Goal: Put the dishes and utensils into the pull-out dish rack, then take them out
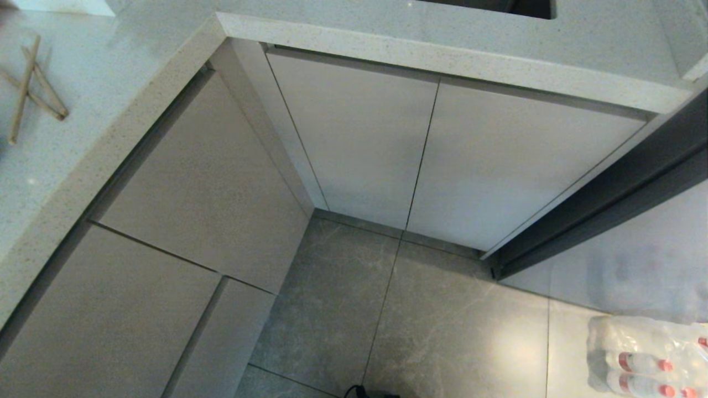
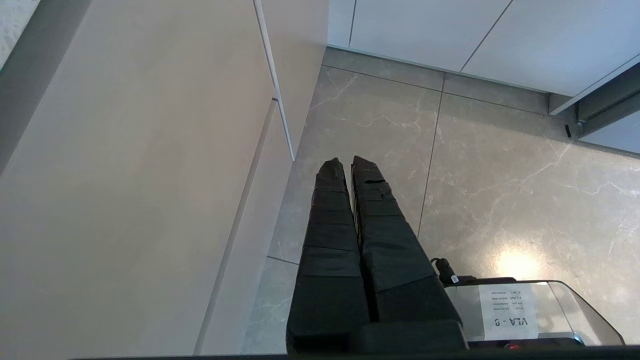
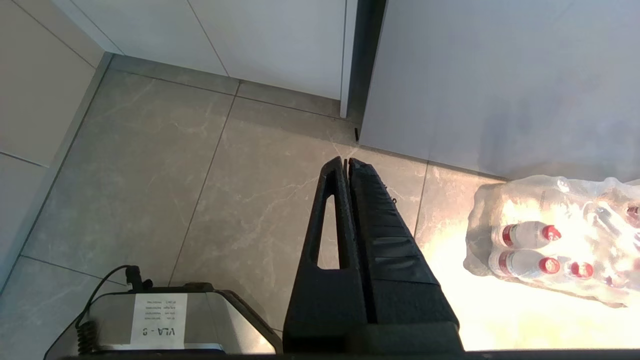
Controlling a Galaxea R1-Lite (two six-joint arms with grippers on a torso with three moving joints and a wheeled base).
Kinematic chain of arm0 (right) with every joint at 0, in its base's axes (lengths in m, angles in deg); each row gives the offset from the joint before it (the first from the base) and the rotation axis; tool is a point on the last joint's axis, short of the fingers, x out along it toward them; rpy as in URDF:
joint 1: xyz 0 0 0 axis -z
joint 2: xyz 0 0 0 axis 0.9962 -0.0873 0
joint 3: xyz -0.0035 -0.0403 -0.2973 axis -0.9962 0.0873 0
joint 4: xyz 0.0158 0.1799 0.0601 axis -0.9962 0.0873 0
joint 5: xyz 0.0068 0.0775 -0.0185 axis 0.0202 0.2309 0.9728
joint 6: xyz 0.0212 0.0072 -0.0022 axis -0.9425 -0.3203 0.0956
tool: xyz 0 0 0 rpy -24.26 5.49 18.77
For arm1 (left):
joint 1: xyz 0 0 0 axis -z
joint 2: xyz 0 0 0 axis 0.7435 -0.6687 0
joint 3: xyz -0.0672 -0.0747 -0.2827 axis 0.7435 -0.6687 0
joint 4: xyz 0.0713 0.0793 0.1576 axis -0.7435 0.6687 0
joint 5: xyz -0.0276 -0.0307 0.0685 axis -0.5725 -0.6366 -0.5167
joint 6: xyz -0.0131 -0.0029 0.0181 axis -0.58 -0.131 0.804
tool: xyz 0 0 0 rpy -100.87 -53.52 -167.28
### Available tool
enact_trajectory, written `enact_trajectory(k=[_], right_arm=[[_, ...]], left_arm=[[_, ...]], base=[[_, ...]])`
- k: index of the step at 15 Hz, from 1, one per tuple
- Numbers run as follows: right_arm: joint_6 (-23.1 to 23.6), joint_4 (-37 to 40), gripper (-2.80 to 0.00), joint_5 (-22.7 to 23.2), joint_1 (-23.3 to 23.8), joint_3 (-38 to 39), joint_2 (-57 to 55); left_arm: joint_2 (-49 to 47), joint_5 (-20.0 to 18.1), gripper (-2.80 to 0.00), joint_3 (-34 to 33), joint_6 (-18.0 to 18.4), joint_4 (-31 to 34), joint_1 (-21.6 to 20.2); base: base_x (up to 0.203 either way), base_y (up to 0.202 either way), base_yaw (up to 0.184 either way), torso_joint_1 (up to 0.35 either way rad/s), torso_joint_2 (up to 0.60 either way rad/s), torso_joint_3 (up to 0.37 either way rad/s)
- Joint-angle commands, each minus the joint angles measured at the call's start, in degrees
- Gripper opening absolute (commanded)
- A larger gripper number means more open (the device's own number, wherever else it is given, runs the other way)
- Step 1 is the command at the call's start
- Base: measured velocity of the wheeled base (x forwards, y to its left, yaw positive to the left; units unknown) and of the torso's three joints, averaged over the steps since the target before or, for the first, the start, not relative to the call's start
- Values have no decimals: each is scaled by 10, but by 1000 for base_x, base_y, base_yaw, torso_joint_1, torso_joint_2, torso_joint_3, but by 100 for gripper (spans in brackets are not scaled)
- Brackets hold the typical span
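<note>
Left tool [image 2: 345, 162] pressed together, empty, hanging over the floor [image 2: 500, 175] beside beige cabinet fronts [image 2: 125, 175]. Right tool [image 3: 345, 162] likewise, holding nothing; only its view shows the full bottle pack [image 3: 550, 240]. Only the head view shows chopsticks [image 1: 33, 88], upper left of frame on the desk [image 1: 99, 83]. No tool there.

Lt-brown chopsticks [image 1: 33, 88], speckled grey countertop [image 1: 442, 50], grey marbled floor [image 1: 442, 320].

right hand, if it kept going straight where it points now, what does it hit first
Most likely the fridge front or the cabinet edge beside it; the shut right hand points level over bare floor, with the pack of bottles off to one side.
</note>
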Motion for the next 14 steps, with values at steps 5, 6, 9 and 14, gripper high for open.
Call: enact_trajectory(k=[5, 6, 9, 14], right_arm=[[0, 0, -280, 0, 0, 0, -1], [0, 0, -280, 0, 0, 0, -1], [0, 0, -280, 0, 0, 0, -1], [0, 0, -280, 0, 0, 0, -1]], left_arm=[[-2, 0, -280, 0, 1, 0, 0], [-2, 0, -280, 0, 1, 0, 0], [-2, 0, -280, 0, 1, 0, 0], [-2, 0, -280, 0, 2, -1, 0]], base=[[0, 0, 0, 1, 1, 50], [0, 0, 0, 7, 2, 182], [0, 0, 0, 1, 0, 195], [0, 0, 0, 2, 0, 203]])
